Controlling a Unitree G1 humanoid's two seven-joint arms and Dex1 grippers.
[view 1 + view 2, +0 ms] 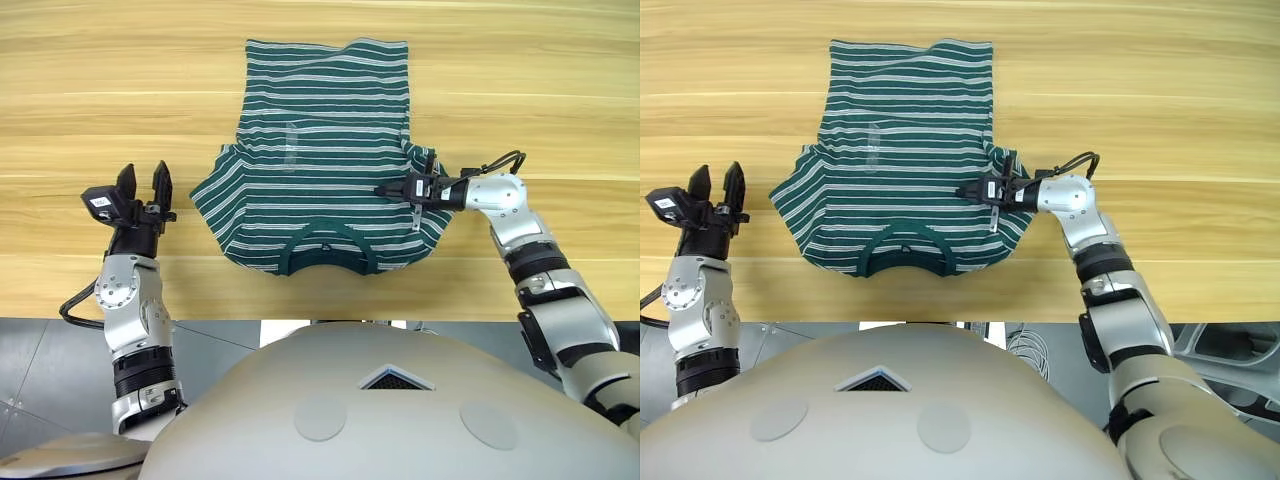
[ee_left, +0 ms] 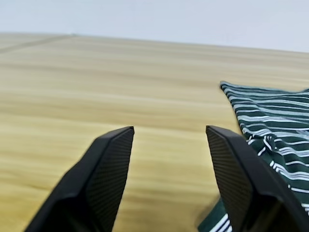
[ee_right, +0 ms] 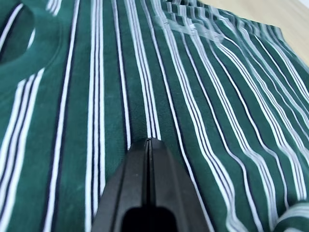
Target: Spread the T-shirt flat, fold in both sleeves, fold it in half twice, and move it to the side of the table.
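The striped T-shirt (image 1: 315, 150) is spread at the middle of the table's (image 1: 100, 80) near edge, collar nearest that edge. The left gripper (image 1: 143, 182) is held partly open and empty beside it. The right gripper (image 1: 383, 189) is pressed fully closed over the shirt, with no cloth seen gripped.

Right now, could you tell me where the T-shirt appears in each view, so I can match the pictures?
Left eye view: T-shirt at centre, collar nearest the robot.
Right eye view: T-shirt left of centre.
Left wrist view: T-shirt lies beside the open left gripper.
Right wrist view: T-shirt spreads beneath the shut right gripper.
Shared landmark: the wooden table.
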